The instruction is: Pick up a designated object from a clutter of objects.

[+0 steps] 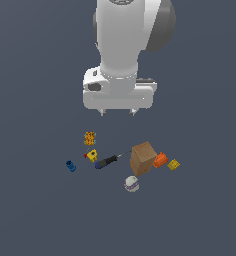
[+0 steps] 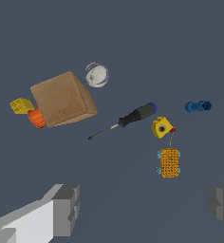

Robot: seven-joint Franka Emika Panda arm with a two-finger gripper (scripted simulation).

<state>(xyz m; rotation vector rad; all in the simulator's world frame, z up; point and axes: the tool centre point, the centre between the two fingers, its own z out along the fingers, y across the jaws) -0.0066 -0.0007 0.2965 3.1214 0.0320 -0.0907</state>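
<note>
The screwdriver (image 1: 108,161) has a black handle, a blue end cap and a thin grey shaft. It lies flat among the clutter, its shaft tip pointing at the brown box (image 1: 142,158). In the wrist view the screwdriver (image 2: 133,116) lies between the box (image 2: 62,99) and a yellow block (image 2: 162,127). My gripper (image 1: 117,113) hangs high above the clutter, apart from everything. In the wrist view its fingers (image 2: 66,209) stand wide apart with nothing between them, so it is open and empty.
Around the screwdriver lie a blue cylinder (image 1: 70,166), a yellow block (image 1: 92,155), an orange patterned block (image 1: 90,138), a white-purple ball (image 1: 131,184), an orange piece (image 1: 160,160) and a small yellow block (image 1: 173,164) on the box's far side.
</note>
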